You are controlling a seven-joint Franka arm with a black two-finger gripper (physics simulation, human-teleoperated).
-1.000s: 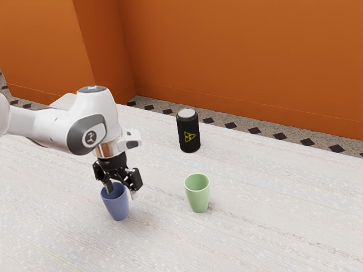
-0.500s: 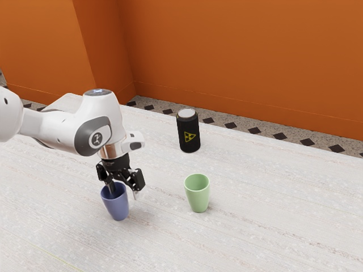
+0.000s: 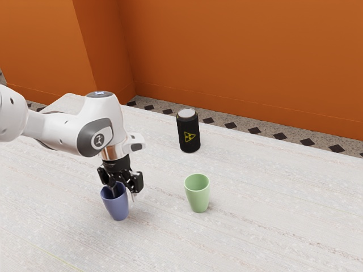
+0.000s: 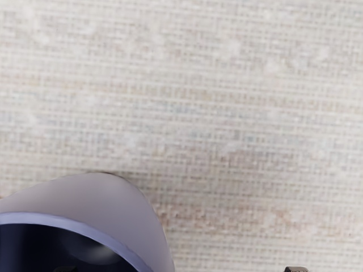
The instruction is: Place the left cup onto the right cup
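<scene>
Blue cup stands upright on the pale table, toward the exterior view's left. The black pincer hangs right at its rim with its fingers wide apart. One dips inside the cup and the other sits outside the wall, on the green cup's side. They do not squeeze it. The green cup stands upright well apart, toward the exterior view's right, with bare table between. A black can stands farther back, near the table's far edge and the orange wall.

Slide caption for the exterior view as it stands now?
Gripper at the rim of the blue cup; green cup and black can stand apart on the table.
</scene>
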